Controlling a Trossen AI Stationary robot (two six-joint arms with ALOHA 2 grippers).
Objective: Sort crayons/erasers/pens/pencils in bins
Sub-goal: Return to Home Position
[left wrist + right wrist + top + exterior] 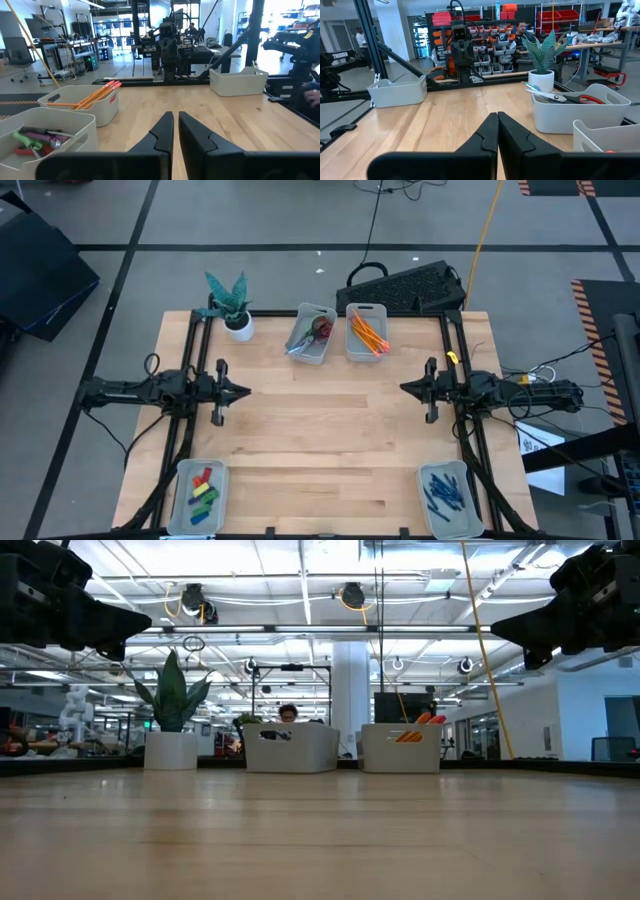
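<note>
Erasers (pixel 203 490), in red, green, yellow and blue, are held in the bin (pixel 196 498) at the table's near left corner, and dark blue pens (pixel 443 490) are gathered in the matching bin (pixel 447 499) at the near right corner. Between these and the far edge, the wooden table (pixel 320 440) is flanked by the two arms, which are raised above it at mid-depth and pointed toward each other. The left gripper (pixel 243 391) is seen with its fingers (pixel 162 131) nearly pressed together, nothing between them; the right gripper (pixel 405 388) is likewise closed on nothing, its fingers (pixel 490 131) touching. Farther back, two bins stand side by side at the far edge: scissors (pixel 312 333) with red and purple handles are kept in the left one (pixel 311 333), and orange pencils (pixel 367 333) in the right one (pixel 366 331). A small white potted plant (pixel 234 305) is placed left of these bins. A dark case with a handle lies beyond the table on the floor.
</note>
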